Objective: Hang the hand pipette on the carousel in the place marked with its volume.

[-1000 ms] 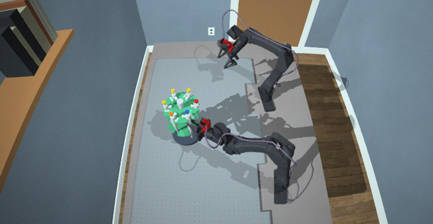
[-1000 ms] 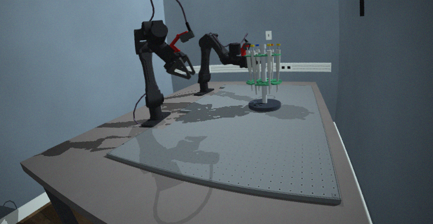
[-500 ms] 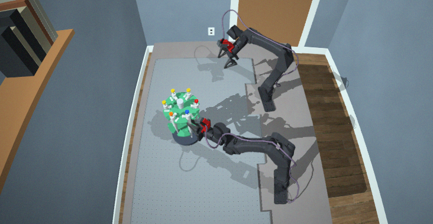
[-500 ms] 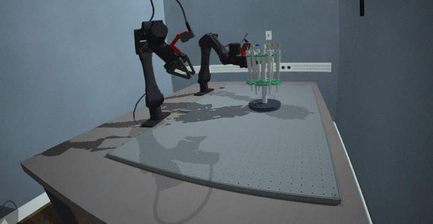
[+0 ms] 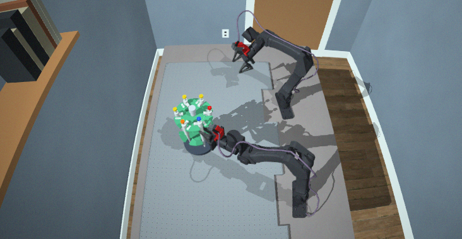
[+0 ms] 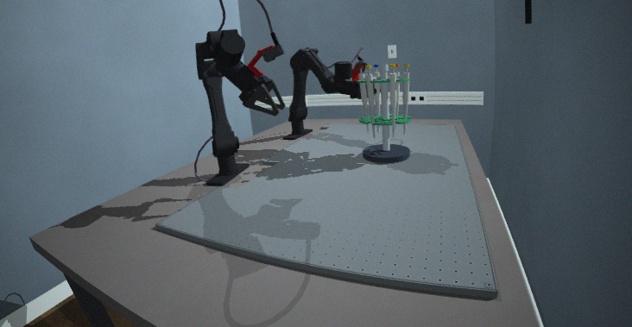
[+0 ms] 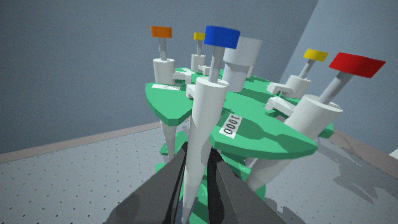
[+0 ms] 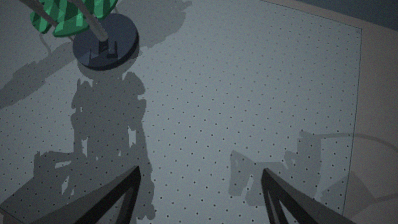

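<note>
Pinching the blue-buttoned pipette [image 5: 200, 123] [image 6: 376, 77] [image 7: 207, 107] in its slot on the carousel [image 5: 193, 128] [image 6: 386, 154] [image 7: 267, 127] [image 8: 120, 50], the left gripper [image 5: 204, 134] [image 6: 375, 91] [image 7: 198, 147] is probably steadying it there. Spread, the right gripper [image 5: 236, 66] [image 6: 280, 110] [image 8: 200, 173] is leaving working room.

Looks like a small lab corner I'm in: a carousel [image 5: 194, 128] [image 6: 386, 153] [image 7: 170, 107] [image 8: 106, 42] of pipettes [image 7: 207, 107] stands on a perforated board [image 5: 206, 198] [image 6: 376, 218] [image 8: 200, 100] across the tabletop [image 5: 323, 192] [image 6: 110, 254], plain blue-grey walls around, books [image 5: 24, 43] on a wooden shelf [image 5: 38, 101].
</note>
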`<state>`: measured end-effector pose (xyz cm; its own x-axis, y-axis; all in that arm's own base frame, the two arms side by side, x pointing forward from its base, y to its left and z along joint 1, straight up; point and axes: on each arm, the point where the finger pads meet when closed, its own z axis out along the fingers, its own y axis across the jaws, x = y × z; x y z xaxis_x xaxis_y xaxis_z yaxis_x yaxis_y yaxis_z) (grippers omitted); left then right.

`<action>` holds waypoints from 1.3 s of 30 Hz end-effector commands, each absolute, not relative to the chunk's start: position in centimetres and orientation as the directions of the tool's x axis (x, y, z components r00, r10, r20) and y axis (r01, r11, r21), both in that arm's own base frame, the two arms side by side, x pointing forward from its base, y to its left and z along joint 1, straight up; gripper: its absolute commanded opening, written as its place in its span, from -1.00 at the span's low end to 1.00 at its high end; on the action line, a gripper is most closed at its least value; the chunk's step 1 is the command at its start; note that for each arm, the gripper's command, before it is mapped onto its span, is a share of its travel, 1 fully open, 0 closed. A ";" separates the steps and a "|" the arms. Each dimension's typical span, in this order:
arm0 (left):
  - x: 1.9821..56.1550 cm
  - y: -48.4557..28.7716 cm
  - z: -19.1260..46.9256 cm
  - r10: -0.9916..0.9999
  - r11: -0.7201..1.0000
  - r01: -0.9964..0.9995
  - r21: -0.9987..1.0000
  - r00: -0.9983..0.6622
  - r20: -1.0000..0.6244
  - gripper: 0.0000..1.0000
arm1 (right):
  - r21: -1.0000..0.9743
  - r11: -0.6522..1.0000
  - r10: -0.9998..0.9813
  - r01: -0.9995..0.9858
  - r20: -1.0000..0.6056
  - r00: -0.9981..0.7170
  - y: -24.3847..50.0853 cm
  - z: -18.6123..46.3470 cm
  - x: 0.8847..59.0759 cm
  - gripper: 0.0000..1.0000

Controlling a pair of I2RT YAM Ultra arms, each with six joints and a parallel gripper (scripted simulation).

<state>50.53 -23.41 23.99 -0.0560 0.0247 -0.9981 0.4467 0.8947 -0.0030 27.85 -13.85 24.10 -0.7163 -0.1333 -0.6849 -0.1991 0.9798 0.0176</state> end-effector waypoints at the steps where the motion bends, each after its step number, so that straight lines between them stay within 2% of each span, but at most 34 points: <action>1: 50.6 -22.8 29.6 -0.016 0.897 0.443 0.003 0.040 -0.999 -0.77 | -0.009 0.979 -0.149 -0.204 -0.712 -0.687 -14.2 25.3 28.3 1.00; 39: 50.5 -22.7 30.3 -0.026 0.897 0.442 0.005 0.064 -0.998 -0.77 | -0.009 0.979 -0.149 -0.204 -0.712 -0.687 -14.2 25.3 28.3 1.00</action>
